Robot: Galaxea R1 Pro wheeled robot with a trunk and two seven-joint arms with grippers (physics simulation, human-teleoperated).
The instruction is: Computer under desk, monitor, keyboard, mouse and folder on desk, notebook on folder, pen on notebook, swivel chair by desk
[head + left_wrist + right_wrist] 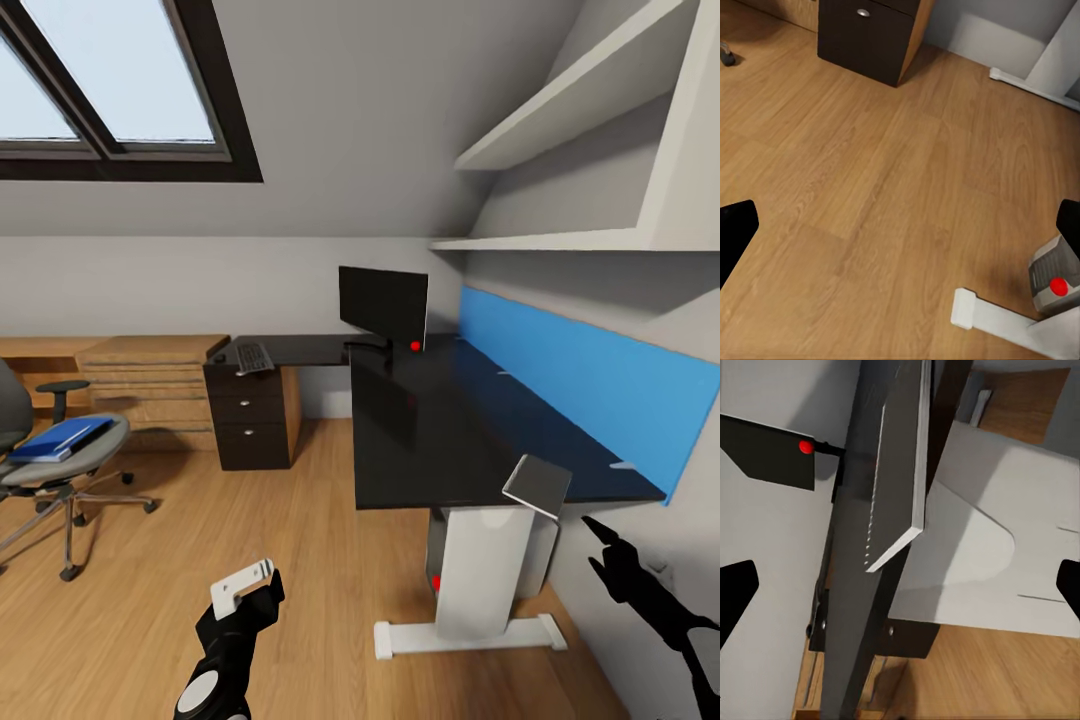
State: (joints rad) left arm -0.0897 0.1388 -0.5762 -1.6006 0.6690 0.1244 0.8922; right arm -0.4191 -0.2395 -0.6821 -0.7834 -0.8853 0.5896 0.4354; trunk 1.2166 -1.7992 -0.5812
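1. The bench (470,430), an L-shaped desk with a glossy black top, fills the corner below a blue wall panel (590,385) and white shelves (600,100).
2. The monitor (383,305) stands upright at the bench's inner corner; the keyboard (254,357) lies on the shorter wing above the black drawer unit (250,425).
3. The notebook (537,486), a thin grey rectangle, sits tilted at the near edge of the bench top, partly overhanging it above the white leg (480,580).
4. The computer (1055,274) is dimly seen beside that leg, under the top.
5. The swivel chair (50,470) stands on the wooden floor (250,530) well apart from the bench, with the blue folder (62,438) lying on its seat.
6. The left gripper (250,590) hangs low over the floor, jaws spread and holding nothing.
7. The right gripper (605,545) is near the notebook without touching it, jaws spread apart.
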